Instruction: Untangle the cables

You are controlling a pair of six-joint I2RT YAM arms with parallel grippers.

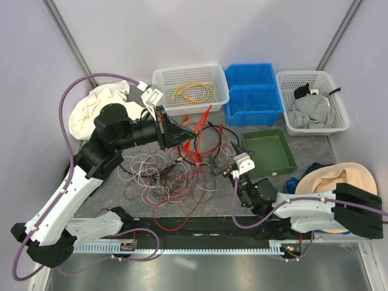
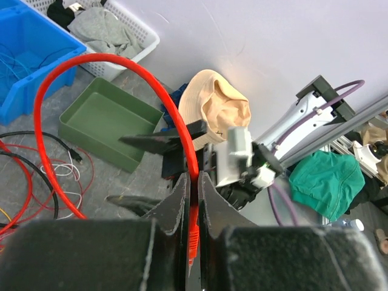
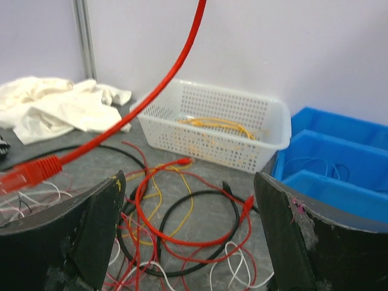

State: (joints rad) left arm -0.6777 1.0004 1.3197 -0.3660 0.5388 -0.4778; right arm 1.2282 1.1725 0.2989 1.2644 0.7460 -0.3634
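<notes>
One cable (image 2: 91, 57) pinched, left gripper (image 2: 193, 182); right gripper (image 3: 189, 177) wide.

I am working in a robotics lab cell. Plain panel walls (image 1: 182, 30) and aluminium posts (image 1: 62, 30) box in my desk (image 1: 315, 151).

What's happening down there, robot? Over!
Left gripper shut on red cable. Right gripper open, nothing held. Other cables tangled below.

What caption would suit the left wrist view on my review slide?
Left claw shut on a red cable looping upward, the open right claw facing it, green tray behind.
</notes>
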